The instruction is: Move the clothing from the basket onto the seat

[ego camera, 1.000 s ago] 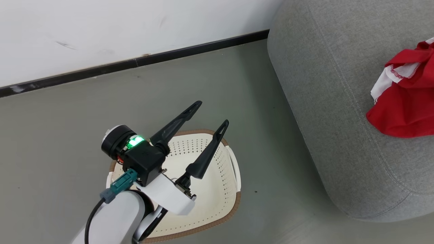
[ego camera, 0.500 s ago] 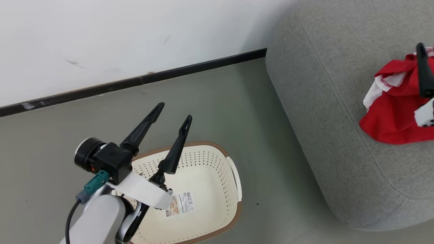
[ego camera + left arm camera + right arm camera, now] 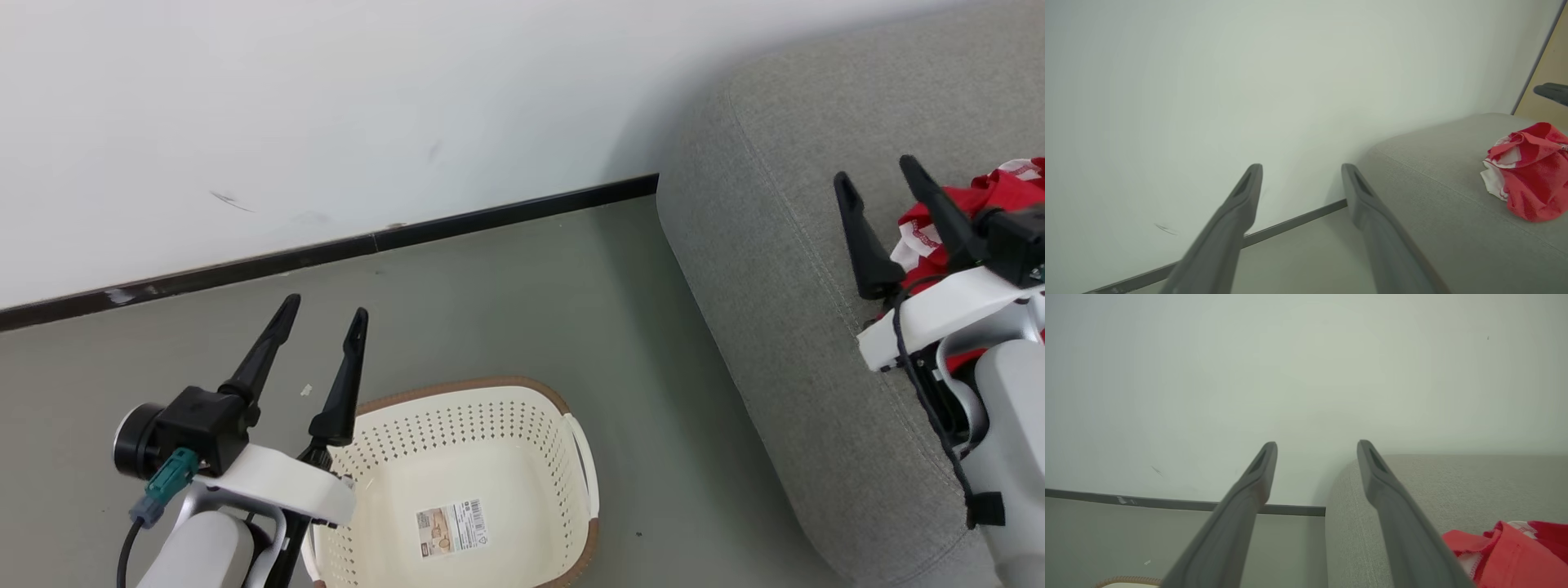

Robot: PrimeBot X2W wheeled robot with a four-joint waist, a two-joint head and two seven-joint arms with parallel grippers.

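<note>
the soft bright-red clothing with white trim (image 3: 1529, 175) is lying bunched on top of the large grey woven-fabric seat (image 3: 775, 286). the left wrist view is showing only part of the heap, while in the head view the right gripper (image 3: 874, 171) is covering part of it. that gripper is hanging just beside the heap, its two dark fingers spread fairly wide and gripping nothing. the left gripper (image 3: 325, 309) is hanging well apart from the clothing, by the left side of the cream-white perforated plastic basket with brown woven-look rim (image 3: 457, 385), fingers parted and empty. the basket is standing on the grey-green floor (image 3: 506, 286) near the seat, carrying a barcode sticker (image 3: 451, 528) on its bottom.
</note>
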